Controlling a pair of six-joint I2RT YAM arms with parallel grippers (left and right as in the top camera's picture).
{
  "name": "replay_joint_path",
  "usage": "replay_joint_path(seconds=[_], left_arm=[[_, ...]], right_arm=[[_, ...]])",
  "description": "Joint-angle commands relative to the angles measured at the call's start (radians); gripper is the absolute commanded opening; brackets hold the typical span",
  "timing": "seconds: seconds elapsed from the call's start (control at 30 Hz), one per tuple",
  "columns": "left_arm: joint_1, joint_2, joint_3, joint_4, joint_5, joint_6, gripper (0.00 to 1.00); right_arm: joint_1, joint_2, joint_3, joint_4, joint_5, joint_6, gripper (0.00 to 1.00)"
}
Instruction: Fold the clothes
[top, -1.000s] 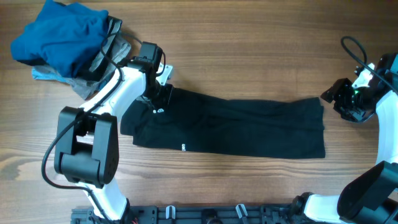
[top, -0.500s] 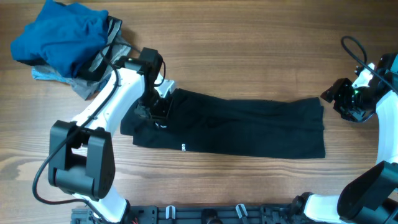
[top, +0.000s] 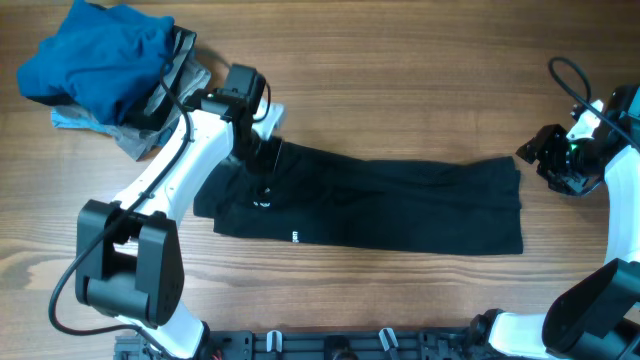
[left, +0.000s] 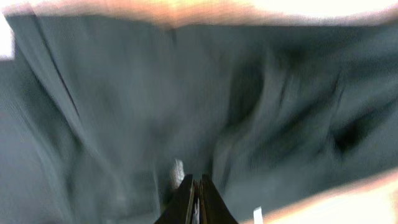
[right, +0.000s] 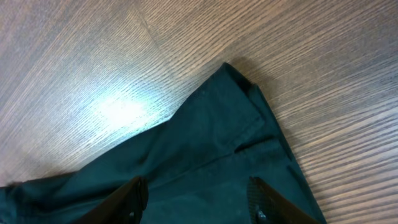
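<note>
Fabric of the black garment with small white print lies stretched flat across the wooden table (top: 400, 90). Left gripper (top: 262, 178) presses its fingers together on the garment's left end. Right gripper (right: 196, 196) hovers with jaws apart, holding nothing, above the right corner.

The bench (top: 400, 90) was wood-grained, with fine parallel lines and a satin sheen that threw back a bright patch of light in the right wrist view. The black garment was soft matt cloth, lying in shallow creases, with a faint fine weave seen close up. The bright blue garment (top: 90, 60) was matt, rumpled cloth. The arms' shells looked like smooth plastic, white and glossy black.
</note>
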Motion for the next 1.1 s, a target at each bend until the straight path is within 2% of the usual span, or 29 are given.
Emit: replay_joint_path(seconds=[0.0, 0.13, 0.23, 0.33, 0.4, 0.53, 0.63, 0.73, 0.83, 0.97, 1.07], left_arm=[[-0.009, 0.019, -0.026, 0.145, -0.025, -0.003, 0.04], [-0.009, 0.111, -0.058, 0.286, -0.009, -0.003, 0.04], [-0.012, 0.143, -0.058, 0.303, 0.111, -0.003, 0.04], [-0.025, 0.141, -0.058, 0.219, 0.245, -0.002, 0.04], [-0.037, 0.134, -0.057, 0.099, 0.296, -0.002, 0.04], [-0.039, 0.092, -0.057, -0.087, 0.274, 0.032, 0.04], [-0.034, 0.042, -0.057, -0.183, 0.149, 0.032, 0.04], [-0.019, -0.003, -0.057, -0.208, 0.069, 0.027, 0.04], [-0.001, -0.041, -0.055, -0.140, 0.064, 0.023, 0.04], [0.013, -0.048, -0.057, 0.114, 0.065, 0.023, 0.04], [0.003, -0.023, -0.072, 0.216, 0.079, 0.024, 0.04]], right_arm=[[0.002, -0.003, -0.010, 0.002, -0.016, -0.017, 0.55], [0.002, -0.003, -0.010, 0.002, -0.016, -0.017, 0.55], [0.002, -0.003, -0.010, 0.002, -0.016, -0.017, 0.55], [0.002, -0.003, -0.010, -0.001, -0.016, -0.017, 0.55], [0.002, -0.003, -0.010, -0.001, -0.016, -0.017, 0.55], [0.002, -0.003, -0.010, 0.003, -0.016, -0.017, 0.55], [0.002, -0.003, -0.010, 0.003, -0.016, -0.017, 0.55], [0.002, -0.003, -0.010, 0.005, -0.016, -0.017, 0.56], [0.002, -0.003, -0.010, 0.008, -0.016, -0.017, 0.56], [0.002, -0.003, -0.010, 0.010, -0.016, -0.016, 0.56], [0.002, -0.003, -0.010, 0.009, -0.016, -0.017, 0.56]])
